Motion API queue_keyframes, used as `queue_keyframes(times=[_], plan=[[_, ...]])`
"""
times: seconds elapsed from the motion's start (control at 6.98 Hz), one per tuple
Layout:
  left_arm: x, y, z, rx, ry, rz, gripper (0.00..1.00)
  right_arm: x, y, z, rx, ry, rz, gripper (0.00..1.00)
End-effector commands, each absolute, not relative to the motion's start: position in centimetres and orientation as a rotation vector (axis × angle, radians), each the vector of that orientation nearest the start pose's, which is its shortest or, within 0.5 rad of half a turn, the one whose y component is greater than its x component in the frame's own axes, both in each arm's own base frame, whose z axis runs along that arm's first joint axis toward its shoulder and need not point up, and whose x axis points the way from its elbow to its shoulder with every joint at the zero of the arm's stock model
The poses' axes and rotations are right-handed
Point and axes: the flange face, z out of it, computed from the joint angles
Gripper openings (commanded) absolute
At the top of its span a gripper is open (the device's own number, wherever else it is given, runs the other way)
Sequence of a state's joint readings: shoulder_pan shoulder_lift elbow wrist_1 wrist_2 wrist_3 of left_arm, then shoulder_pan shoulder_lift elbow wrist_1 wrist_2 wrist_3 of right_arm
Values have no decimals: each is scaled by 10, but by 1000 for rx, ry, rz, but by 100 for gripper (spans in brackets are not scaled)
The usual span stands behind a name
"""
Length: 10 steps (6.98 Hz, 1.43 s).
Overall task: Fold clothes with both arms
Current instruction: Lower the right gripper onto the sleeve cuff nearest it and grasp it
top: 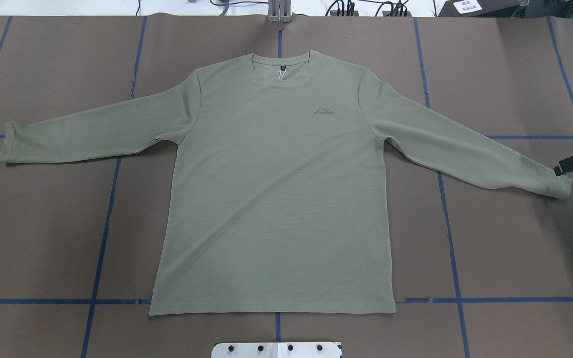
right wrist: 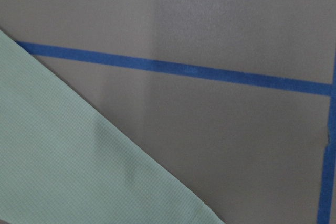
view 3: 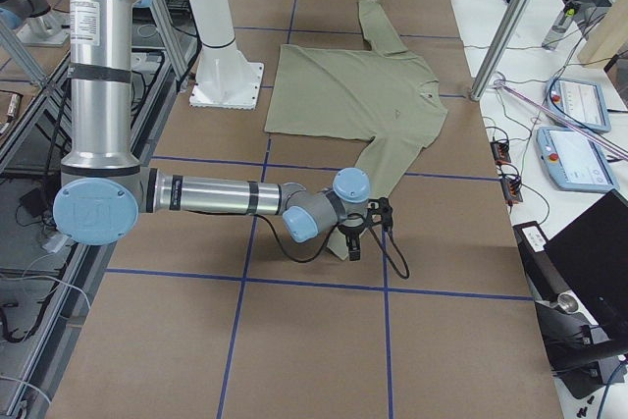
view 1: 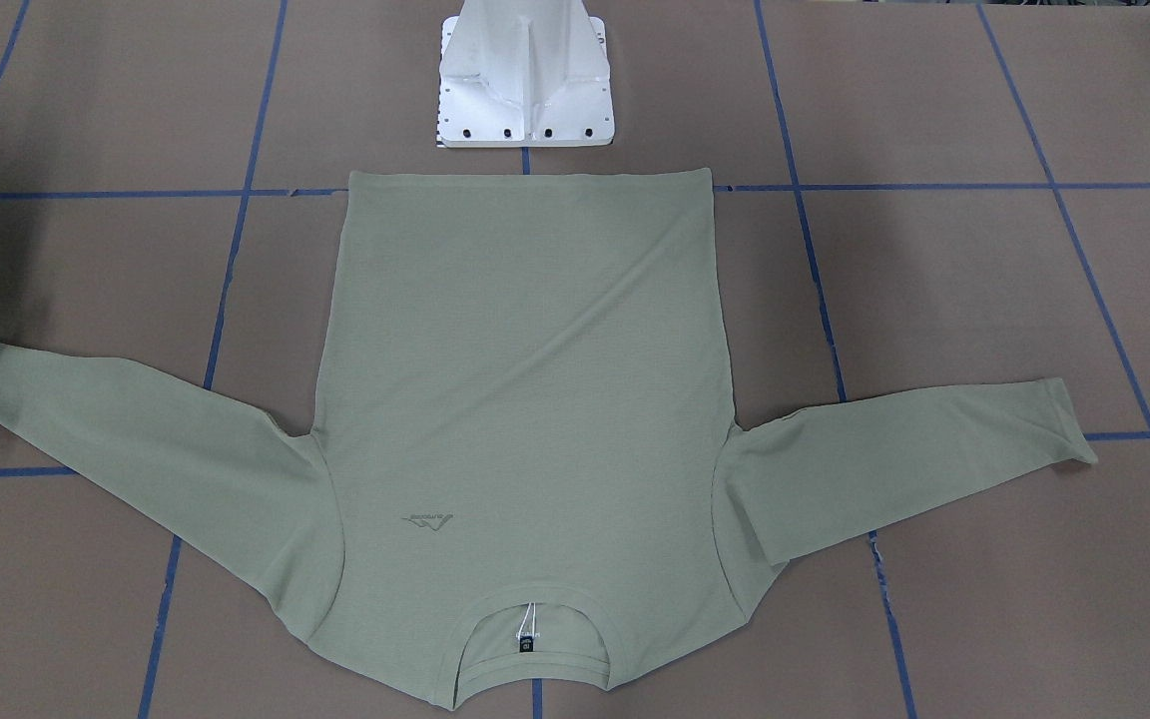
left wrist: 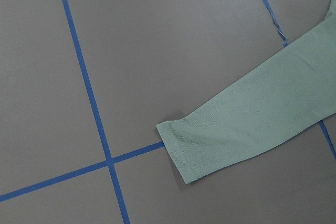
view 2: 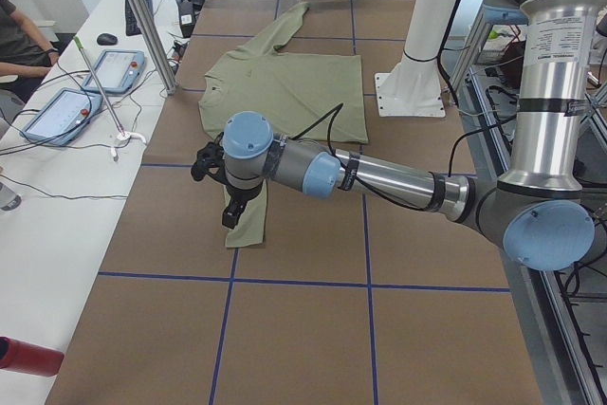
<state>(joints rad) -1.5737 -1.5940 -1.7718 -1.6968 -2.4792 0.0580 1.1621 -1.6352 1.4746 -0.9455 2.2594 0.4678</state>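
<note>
Evidently no fold is yet made: the shirt is spread flat, front up, on the table, the left gripper and right gripper are poised at the sleeve cuffs, and whether either is open cannot be told

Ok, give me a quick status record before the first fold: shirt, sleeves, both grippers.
shirt: pale green long-sleeved shirt, flat on the table, front up
collar: collar on the side far from the robot; hem next to the white pedestal base
sleeves: sleeves both spread outward, lying flat
left gripper: left gripper over the left cuff; open or shut cannot be told
right gripper: right gripper at the right cuff; contact and jaw state unclear
folds done: none
</note>
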Motion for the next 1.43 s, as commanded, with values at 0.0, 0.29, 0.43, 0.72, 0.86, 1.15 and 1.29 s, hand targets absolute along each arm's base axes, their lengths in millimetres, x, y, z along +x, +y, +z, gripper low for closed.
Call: queue_keyframes(times=[0.0,0.29,0.43,0.72,0.86,1.15,1.29], plan=[[-53,-505,522,346,948,217,100,-137,-461,687,84,-794,-117,100],[-53,-505,522,346,949,217,100,-151,-458,685,76,-798,-146,95],[-53,-505,523,344,949,216,100,-154,-463,680,86,-800,-151,92],[-53,-505,522,346,949,217,100,-155,-463,680,86,-797,-151,82],[-53,-505,522,346,949,217,100,-155,-463,681,85,-797,-152,72],[-53,-505,523,344,949,216,100,-154,-460,685,75,-793,-149,70],[-53,-505,523,344,949,216,100,-153,-460,686,75,-792,-148,64]])
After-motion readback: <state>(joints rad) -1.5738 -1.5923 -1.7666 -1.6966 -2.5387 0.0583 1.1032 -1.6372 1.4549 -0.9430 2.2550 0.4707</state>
